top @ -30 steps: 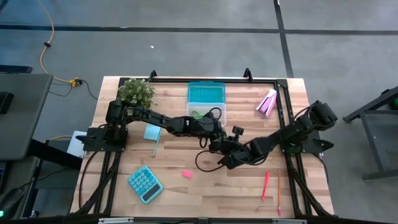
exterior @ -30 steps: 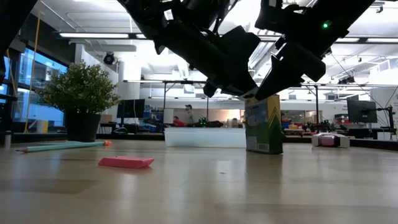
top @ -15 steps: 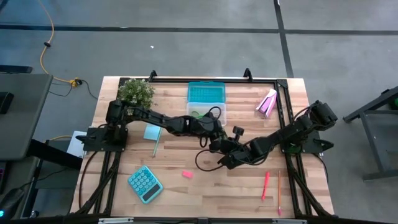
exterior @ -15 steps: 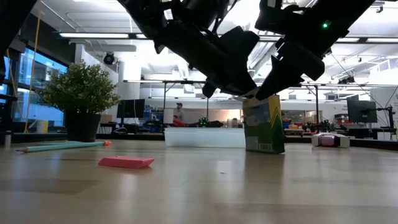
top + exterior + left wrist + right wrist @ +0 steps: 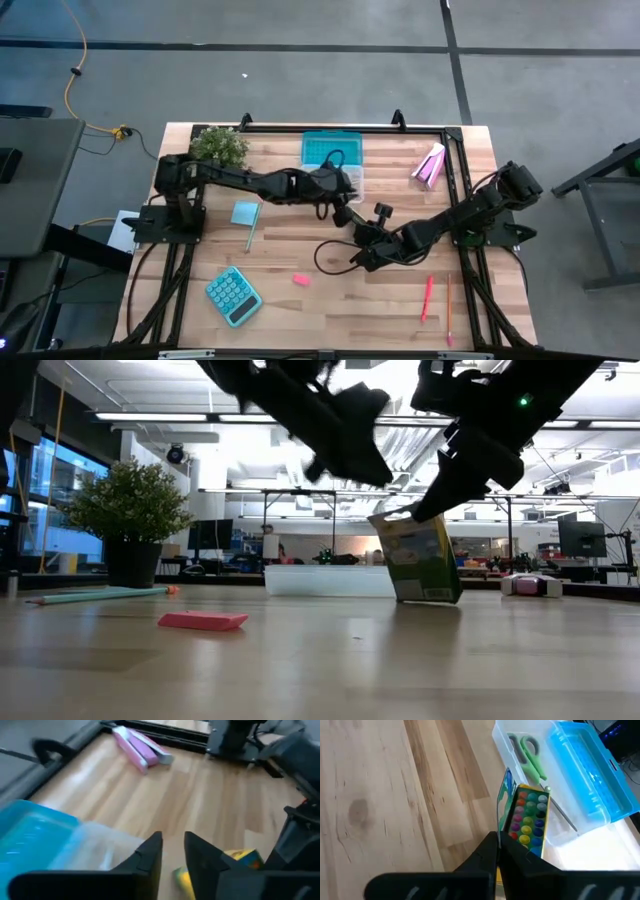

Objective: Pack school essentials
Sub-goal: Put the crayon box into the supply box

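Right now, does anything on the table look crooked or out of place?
Yes. The crayon box leans to one side, with one bottom corner off the wood, pinched at its top by the right pincer. Its flap hangs open, showing the crayon tips.

Wooden table [image 5: 300,310], light planks, standing on a grey floor [image 5: 300,80] crossed by dark lines. A yellow cable [image 5: 72,85] runs across the floor to the far left. A dark bench [image 5: 30,180] stands left of the table. A potted plant [image 5: 128,520] sits at the table's far left corner. Beyond, an open hall with ceiling strip lights [image 5: 150,417], windows [image 5: 45,500] at left, and a monitor [image 5: 583,538] at far right.
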### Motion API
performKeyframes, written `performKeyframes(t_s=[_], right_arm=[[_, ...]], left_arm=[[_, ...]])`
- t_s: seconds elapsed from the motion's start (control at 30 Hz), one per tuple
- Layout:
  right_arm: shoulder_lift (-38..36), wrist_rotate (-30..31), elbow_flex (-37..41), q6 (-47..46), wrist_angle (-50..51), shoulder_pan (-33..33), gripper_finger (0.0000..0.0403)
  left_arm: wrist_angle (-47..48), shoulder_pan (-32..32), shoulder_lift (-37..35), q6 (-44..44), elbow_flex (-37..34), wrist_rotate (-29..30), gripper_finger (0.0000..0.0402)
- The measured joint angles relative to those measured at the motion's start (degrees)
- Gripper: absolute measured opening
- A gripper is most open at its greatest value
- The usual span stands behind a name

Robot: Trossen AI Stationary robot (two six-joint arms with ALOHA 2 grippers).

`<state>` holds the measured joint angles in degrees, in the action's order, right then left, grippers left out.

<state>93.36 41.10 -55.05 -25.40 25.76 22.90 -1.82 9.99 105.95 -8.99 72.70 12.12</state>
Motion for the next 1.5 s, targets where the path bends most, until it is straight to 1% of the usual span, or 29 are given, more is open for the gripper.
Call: performKeyframes(t_s=[0.1, 0.17, 0.3, 0.4, 0.5, 0.67, 0.77, 0.87, 0.97, 1.07, 1.13, 1.2, 1.3, 1.5], right_arm=[[-0.9, -0.1, 0.1, 0.0, 0.7, 0.0, 0.0], [-2.3, -0.2, 0.1, 0.3, 0.7, 0.0, 0.0], [-7.6, 0.2, 0.1, 1.0, 2.8, -0.4, 0.0], [-12.6, 0.4, -0.9, 2.2, 3.2, -1.3, 0.0], [-15.8, 0.6, -3.6, 4.8, 4.4, -2.9, 0.0], [-16.0, 0.2, -9.5, 11.0, 4.4, -7.2, 0.0], [-15.7, -3.7, -10.5, 11.1, 2.2, -10.7, 0.0], [-15.7, -7.7, -10.0, 7.5, -1.1, -14.1, 0.0], [-15.7, -11.0, -7.9, 2.9, -5.6, -17.3, 0.0], [-15.7, -14.7, -3.7, -2.0, -14.3, -19.9, 0.0], [-15.7, -16.3, -0.8, -6.6, -19.8, -21.2, 0.0], [-15.7, -16.5, 2.3, -10.6, -25.5, -22.1, 0.0], [-15.7, -16.3, 6.7, -16.4, -34.2, -23.1, 0.0], [-15.7, -11.6, 15.9, -29.0, -47.9, -24.5, 0.0]], left_arm=[[4.0, 1.1, -4.9, 4.1, 0.1, 2.3, 0.01], [8.8, 1.9, -9.0, 7.4, 0.0, 2.6, 0.0116], [13.4, 2.7, -18.4, 11.6, 0.0, 2.6, 0.0135], [14.7, 2.7, -25.0, 11.7, 0.1, 1.6, 0.0137], [16.0, 2.5, -30.6, 11.1, 0.0, 0.8, 0.0134], [21.1, 0.5, -38.9, 9.8, 0.1, 0.5, 0.0125], [23.2, -1.0, -43.2, 8.9, -1.3, 0.6, 0.0119], [22.0, -2.9, -48.5, 6.6, -6.8, 2.8, 0.0112], [17.7, -4.6, -54.4, 3.7, -14.4, 6.6, 0.0106], [11.1, -6.1, -59.8, 1.4, -21.7, 8.5, 0.0102], [7.7, -6.7, -62.4, 0.5, -25.2, 9.1, 0.0102], [6.3, -6.9, -64.5, 0.2, -27.3, 9.6, 0.0102], [5.5, -7.0, -66.2, 0.2, -28.6, 9.8, 0.0102], [5.0, -6.9, -66.7, 4.1, -28.7, 10.0, 0.0102]])
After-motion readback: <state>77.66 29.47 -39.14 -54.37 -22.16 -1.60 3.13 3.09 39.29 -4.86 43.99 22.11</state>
